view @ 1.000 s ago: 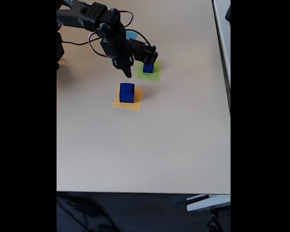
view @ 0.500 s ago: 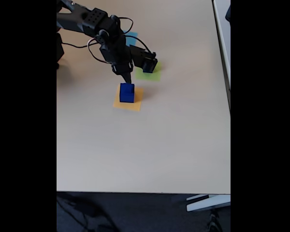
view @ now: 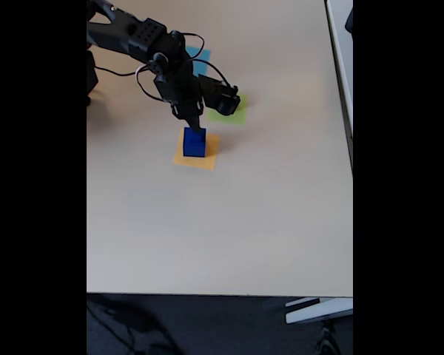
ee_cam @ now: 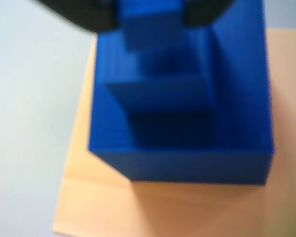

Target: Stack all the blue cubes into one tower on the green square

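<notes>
My wrist camera looks down, slightly blurred, onto a stack of blue cubes (ee_cam: 182,143): a large one on the bottom, a medium one on top of it, and a small one highest, tight between my two dark fingertips (ee_cam: 84,12) at the top edge. My pincer (ee_cam: 149,15) is closed on that small cube (ee_cam: 149,24). The stack stands on an orange-yellow paper square (ee_cam: 89,207) on the pale table (ee_cam: 29,98).

In the fixed view, my pincer (view: 194,126) reaches down at a slight tilt onto the top of the blue stack (view: 194,143). Beyond it, up and right, lies the green square (view: 233,112), partly covered by my arm (view: 170,66). Farther still, a light-blue square (view: 200,61) peeks out behind the arm.
</notes>
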